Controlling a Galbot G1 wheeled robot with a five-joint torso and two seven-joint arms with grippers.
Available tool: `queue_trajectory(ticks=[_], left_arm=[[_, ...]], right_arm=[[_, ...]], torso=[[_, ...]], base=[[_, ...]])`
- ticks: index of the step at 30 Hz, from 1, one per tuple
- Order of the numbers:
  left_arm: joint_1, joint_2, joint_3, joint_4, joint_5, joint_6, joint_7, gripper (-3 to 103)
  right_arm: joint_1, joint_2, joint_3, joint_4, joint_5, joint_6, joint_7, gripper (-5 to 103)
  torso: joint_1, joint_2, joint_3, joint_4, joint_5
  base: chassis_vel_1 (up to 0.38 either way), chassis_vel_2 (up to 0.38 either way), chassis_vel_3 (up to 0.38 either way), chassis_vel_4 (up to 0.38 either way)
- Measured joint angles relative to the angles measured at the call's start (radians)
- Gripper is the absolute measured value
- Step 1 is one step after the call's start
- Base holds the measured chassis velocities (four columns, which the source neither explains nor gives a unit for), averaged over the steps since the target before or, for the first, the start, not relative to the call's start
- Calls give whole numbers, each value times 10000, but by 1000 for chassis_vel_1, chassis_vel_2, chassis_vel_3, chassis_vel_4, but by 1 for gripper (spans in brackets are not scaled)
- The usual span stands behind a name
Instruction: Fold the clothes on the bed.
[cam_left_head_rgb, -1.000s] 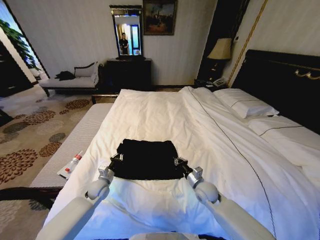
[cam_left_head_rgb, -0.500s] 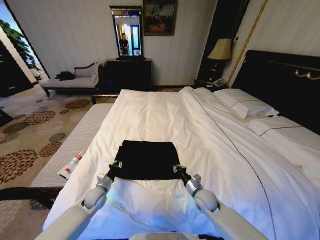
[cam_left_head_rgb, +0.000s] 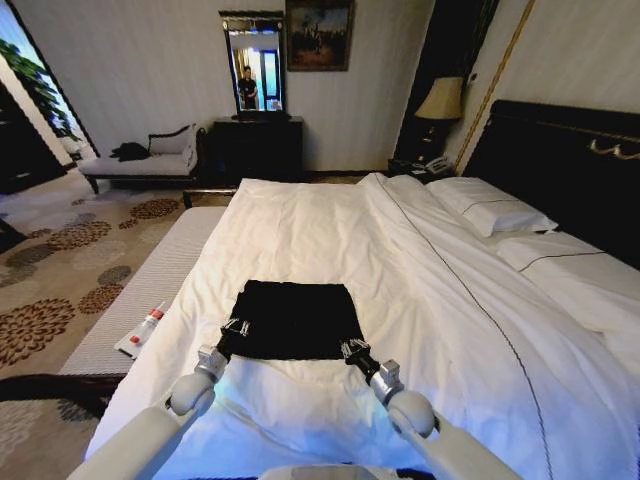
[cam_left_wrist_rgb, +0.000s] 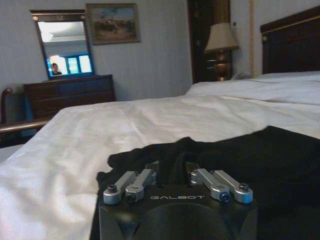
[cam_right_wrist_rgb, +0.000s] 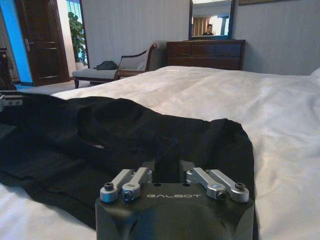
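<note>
The clothes are a black T-shirt (cam_left_head_rgb: 295, 318), folded into a flat rectangle on the white duvet of the bed (cam_left_head_rgb: 330, 225), close to its near edge. My left gripper (cam_left_head_rgb: 236, 327) rests at the shirt's near left corner and my right gripper (cam_left_head_rgb: 352, 348) at its near right corner. Both are open, with their fingertips at the fabric's edge. In the left wrist view the left gripper (cam_left_wrist_rgb: 172, 167) faces the dark cloth (cam_left_wrist_rgb: 240, 155). In the right wrist view the right gripper (cam_right_wrist_rgb: 167, 167) faces the shirt's edge (cam_right_wrist_rgb: 100, 130).
White pillows (cam_left_head_rgb: 490, 205) and a dark headboard (cam_left_head_rgb: 560, 160) lie to the right. A grey bench (cam_left_head_rgb: 160, 275) with a small tube (cam_left_head_rgb: 148, 325) runs along the bed's left side. A chaise (cam_left_head_rgb: 150, 160), a dresser with mirror (cam_left_head_rgb: 255, 145) and a lamp (cam_left_head_rgb: 442, 100) line the far wall.
Both arms have drawn back toward me, from over the shirt's near corners to its edge. The shirt has stayed in place on the duvet.
</note>
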Motion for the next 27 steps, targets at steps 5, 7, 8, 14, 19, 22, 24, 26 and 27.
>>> queue_trajectory(ticks=[5,7,8,14,19,22,24,26,27], left_arm=[[944,160,-428,-459,464,-181,199,49],[1095,156,-516,-518,504,-215,231,55],[1362,103,-699,-630,558,-281,276,60],[1785,-43,-1133,-991,505,-384,290,83],[1676,-157,-1678,-1301,-276,-178,-13,99],[1123,-327,-1876,-1111,-1066,117,-462,100],[626,-423,-1903,-866,-1649,280,-675,100],[194,-471,-1891,-659,-2101,435,-824,100],[-285,-517,-1804,-407,-2578,635,-919,100]], right_arm=[[-480,-116,307,259,7,130,-94,46],[-628,-110,394,287,-38,173,-140,51],[-946,-62,620,372,-157,266,-221,57],[-1490,-6,1236,884,1,284,-256,79],[-1445,-149,1865,1703,1165,-347,138,98],[-1239,-255,2093,1985,1970,-796,454,100],[-1127,-313,2214,2057,2279,-948,577,100],[-1083,-358,2284,2096,2395,-1007,629,100],[-1078,-395,2352,2143,2456,-1054,675,100]], torso=[[0,0,0,3,-1],[0,0,-1,2,-1],[-1,0,-1,0,-2],[-1,0,-1,0,-2],[0,1,0,2,0],[-1,0,0,2,-1],[0,0,1,2,-2],[0,0,1,2,-2],[1,0,2,0,1]], base=[[0,0,0,0],[0,0,0,0],[0,0,0,0],[0,0,0,0],[0,0,0,0],[0,0,0,0],[0,0,0,0],[0,0,0,0],[0,0,0,0]])
